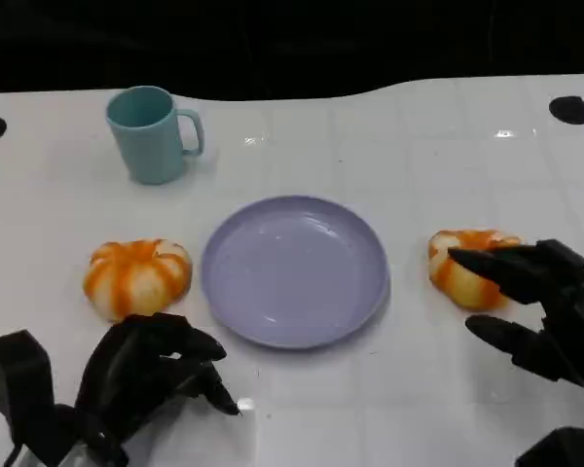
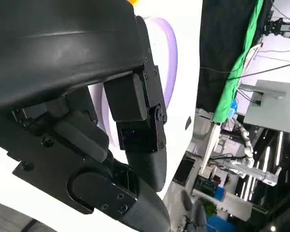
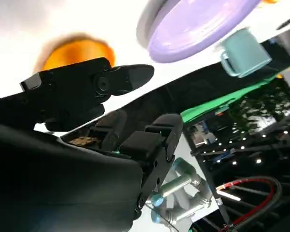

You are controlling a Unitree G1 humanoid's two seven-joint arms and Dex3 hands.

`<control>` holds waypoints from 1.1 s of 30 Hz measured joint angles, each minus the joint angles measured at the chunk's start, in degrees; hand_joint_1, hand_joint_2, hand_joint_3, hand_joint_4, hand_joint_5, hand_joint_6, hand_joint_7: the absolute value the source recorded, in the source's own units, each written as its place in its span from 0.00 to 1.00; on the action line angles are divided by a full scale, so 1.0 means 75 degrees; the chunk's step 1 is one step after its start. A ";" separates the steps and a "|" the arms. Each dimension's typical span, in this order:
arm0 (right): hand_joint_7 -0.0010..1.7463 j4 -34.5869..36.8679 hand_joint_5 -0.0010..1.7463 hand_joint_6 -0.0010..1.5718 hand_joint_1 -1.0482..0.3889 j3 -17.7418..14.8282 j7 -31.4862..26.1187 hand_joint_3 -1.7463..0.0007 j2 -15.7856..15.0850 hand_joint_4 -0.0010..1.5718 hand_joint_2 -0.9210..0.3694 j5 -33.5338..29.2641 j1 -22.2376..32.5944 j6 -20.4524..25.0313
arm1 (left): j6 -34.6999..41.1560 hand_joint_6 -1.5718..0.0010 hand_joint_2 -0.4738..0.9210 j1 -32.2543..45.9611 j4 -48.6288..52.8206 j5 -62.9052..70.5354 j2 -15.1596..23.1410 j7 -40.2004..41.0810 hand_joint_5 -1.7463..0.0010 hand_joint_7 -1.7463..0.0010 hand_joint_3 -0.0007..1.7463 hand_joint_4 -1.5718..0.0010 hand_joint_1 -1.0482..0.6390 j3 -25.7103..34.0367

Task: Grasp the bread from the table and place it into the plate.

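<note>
At three o'clock of the plate, the right hand, spread and empty, nears the bread, probably light and soft, best cupped around its sides.

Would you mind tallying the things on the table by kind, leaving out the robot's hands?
Bread rolls: 2, one left of the plate, one right of it
Plates: 1
Mugs: 1
Total: 4
</note>
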 measured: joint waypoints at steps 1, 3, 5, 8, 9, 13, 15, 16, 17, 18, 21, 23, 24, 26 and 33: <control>0.00 -0.0105 0.23 0.28 0.37 -0.0007 0.0020 0.96 -0.0025 0.12 0.00 -0.0059 0.0014 0.0169 | 0.0001 0.00 0.85 0.0000 0.0001 -0.0002 0.0000 0.0000 0.67 0.89 0.00 0.00 0.00 0.0003; 0.00 -0.0349 0.21 0.26 0.37 -0.0034 0.0158 0.96 -0.0060 0.10 0.00 -0.0156 0.0062 0.0538 | 0.0002 0.00 0.85 -0.0001 0.0006 -0.0002 -0.0001 0.0000 0.67 0.89 0.00 0.00 0.00 0.0007; 0.00 -0.0646 0.20 0.24 0.36 -0.0049 0.0384 0.96 -0.0125 0.08 0.00 -0.0271 0.0122 0.0924 | 0.0003 0.00 0.86 -0.0004 0.0017 -0.0002 -0.0002 0.0000 0.67 0.89 0.00 0.00 0.00 0.0009; 0.00 -0.1003 0.19 0.21 0.36 -0.0050 0.0701 0.97 -0.0232 0.06 0.00 -0.0420 0.0145 0.1431 | -0.0019 0.00 0.86 -0.0011 0.0050 0.0013 -0.0002 0.0002 0.67 0.89 0.00 0.00 0.00 0.0004; 0.00 -0.1095 0.19 0.20 0.36 -0.0045 0.0802 0.97 -0.0256 0.05 0.01 -0.0470 0.0146 0.1563 | -0.0029 0.00 0.86 -0.0013 0.0059 0.0017 -0.0002 0.0002 0.67 0.89 0.00 0.00 0.00 0.0001; 0.00 -0.1371 0.18 0.16 0.38 0.0082 0.1321 0.99 -0.0381 0.02 0.01 -0.0728 0.0141 0.2166 | -0.0055 0.00 0.86 -0.0029 0.0092 0.0016 -0.0003 0.0002 0.67 0.89 0.00 0.00 0.00 -0.0001; 0.00 -0.1416 0.18 0.15 0.38 0.0144 0.1524 0.99 -0.0441 0.02 0.02 -0.0865 0.0123 0.2396 | -0.0057 0.00 0.86 -0.0039 0.0108 0.0015 -0.0003 0.0002 0.67 0.89 0.00 0.00 0.00 0.0003; 0.00 -0.1419 0.18 0.15 0.38 0.0180 0.1616 1.00 -0.0481 0.02 0.02 -0.0924 0.0091 0.2503 | -0.0057 0.00 0.86 -0.0042 0.0113 0.0015 -0.0003 0.0002 0.67 0.89 0.00 0.00 0.00 0.0002; 0.00 -0.1420 0.18 0.15 0.37 0.0208 0.1689 1.00 -0.0505 0.02 0.03 -0.0992 0.0047 0.2600 | -0.0057 0.00 0.86 -0.0044 0.0114 0.0015 -0.0003 0.0002 0.67 0.89 0.00 0.00 0.00 0.0002; 0.00 -0.1418 0.18 0.15 0.37 0.0254 0.1745 1.00 -0.0526 0.02 0.03 -0.1039 -0.0012 0.2691 | -0.0056 0.00 0.86 -0.0044 0.0115 0.0015 -0.0003 0.0002 0.67 0.89 0.00 0.00 0.00 0.0002; 0.00 -0.1289 0.19 0.14 0.36 0.0461 0.1862 1.00 -0.0549 0.01 0.04 -0.1194 -0.0299 0.2886 | -0.0053 0.00 0.85 -0.0055 0.0118 0.0010 -0.0010 0.0001 0.67 0.89 0.00 0.00 0.00 0.0004; 0.00 -0.1128 0.19 0.14 0.36 0.0588 0.1943 1.00 -0.0551 0.01 0.05 -0.1222 -0.0478 0.3003 | -0.0053 0.00 0.86 -0.0056 0.0117 0.0011 -0.0011 0.0002 0.66 0.89 0.00 0.00 0.00 0.0006; 0.00 -0.1038 0.20 0.14 0.36 0.0669 0.1984 1.00 -0.0551 0.01 0.05 -0.1238 -0.0571 0.3055 | -0.0054 0.00 0.86 -0.0057 0.0117 0.0012 -0.0010 0.0003 0.66 0.88 0.00 0.00 0.00 0.0006; 0.00 -0.0863 0.20 0.14 0.36 0.0795 0.2037 1.00 -0.0550 0.01 0.06 -0.1311 -0.0748 0.3130 | -0.0055 0.00 0.86 -0.0056 0.0116 0.0014 -0.0009 0.0004 0.66 0.88 0.00 0.00 0.00 0.0005; 0.01 -0.0036 0.21 0.16 0.38 0.1278 0.2080 1.00 -0.0505 0.01 0.07 -0.1408 -0.1427 0.3432 | -0.0050 0.00 0.85 -0.0059 0.0121 0.0007 -0.0015 0.0004 0.66 0.89 0.00 0.00 0.00 0.0013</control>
